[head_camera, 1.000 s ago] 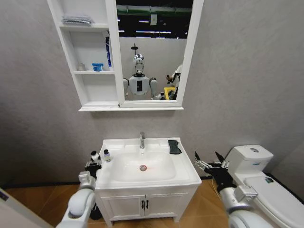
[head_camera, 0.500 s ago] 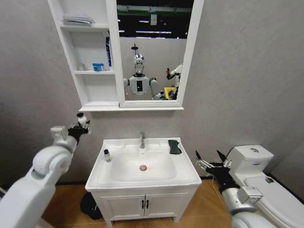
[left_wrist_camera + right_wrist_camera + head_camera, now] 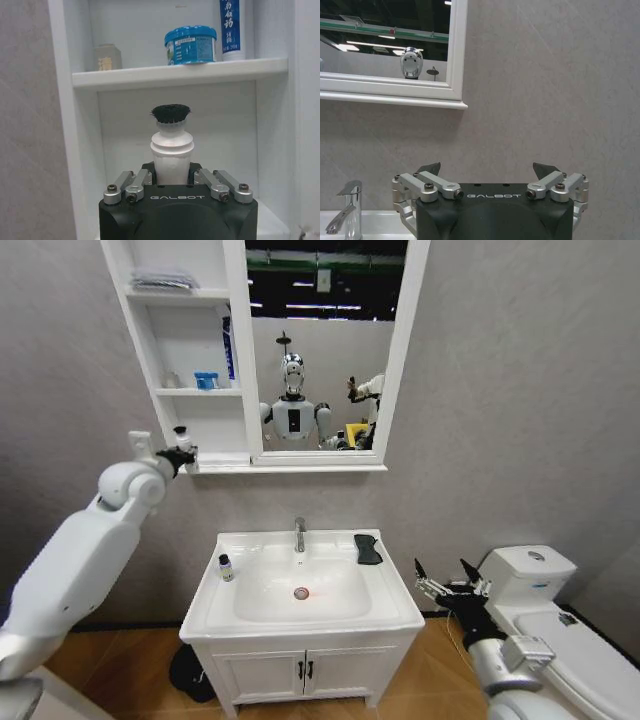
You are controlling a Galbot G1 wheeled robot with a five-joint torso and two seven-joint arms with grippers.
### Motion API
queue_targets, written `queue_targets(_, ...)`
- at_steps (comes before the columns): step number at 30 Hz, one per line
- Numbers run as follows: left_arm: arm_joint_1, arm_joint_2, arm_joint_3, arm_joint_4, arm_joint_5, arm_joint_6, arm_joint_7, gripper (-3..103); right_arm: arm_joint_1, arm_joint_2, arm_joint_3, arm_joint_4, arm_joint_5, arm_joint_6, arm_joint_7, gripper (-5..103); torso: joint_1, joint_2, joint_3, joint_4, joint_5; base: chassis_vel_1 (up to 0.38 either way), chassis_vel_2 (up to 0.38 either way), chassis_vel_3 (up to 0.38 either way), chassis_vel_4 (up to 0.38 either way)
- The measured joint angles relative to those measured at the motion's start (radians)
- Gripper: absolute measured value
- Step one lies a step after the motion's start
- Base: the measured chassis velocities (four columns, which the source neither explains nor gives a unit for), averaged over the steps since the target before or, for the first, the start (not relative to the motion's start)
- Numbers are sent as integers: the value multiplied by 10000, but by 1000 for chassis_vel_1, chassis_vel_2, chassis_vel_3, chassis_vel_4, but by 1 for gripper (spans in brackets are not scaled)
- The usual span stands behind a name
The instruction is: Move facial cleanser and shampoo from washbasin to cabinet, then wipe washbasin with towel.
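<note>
A white bottle [image 3: 171,150] with a black cap is held upright, clamped in the left gripper [image 3: 180,456], at the bottom shelf of the cabinet [image 3: 195,459]. A small bottle [image 3: 226,567] and the towel [image 3: 367,548] are seen on the washbasin [image 3: 395,612]. The right gripper [image 3: 446,582] is held spread apart beside the washbasin.

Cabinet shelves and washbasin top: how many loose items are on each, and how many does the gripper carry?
Cabinet shelves: 4 (folded cloth, small jar, blue tub, blue tube)
Washbasin top: 2 (small bottle, black towel)
Left gripper: 1 (white bottle)
Total: 7
</note>
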Motion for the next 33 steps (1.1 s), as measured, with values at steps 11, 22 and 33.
queue_targets(11, -1582, -1407, 370, 3246, 1078, -16, 1001, 30, -19, -34, 134, -116, 97, 115, 10, 100, -1, 1, -1, 0, -2, 0, 0, 0, 0)
queue_targets(22, -2126, -1963, 382, 4780, 1707, -259, 1074, 30, -11, 28, 183, -244, 217, 221, 35, 100, -2, 2, -1, 3, -3, 0, 0, 0, 0)
queue_targets(33, -2011, -2101, 336, 4742, 1858, -360, 905, 61, 6, -23, 263, -322, 286, 244, 175, 100, -1, 2, -1, 1, -4, 0, 0, 0, 0)
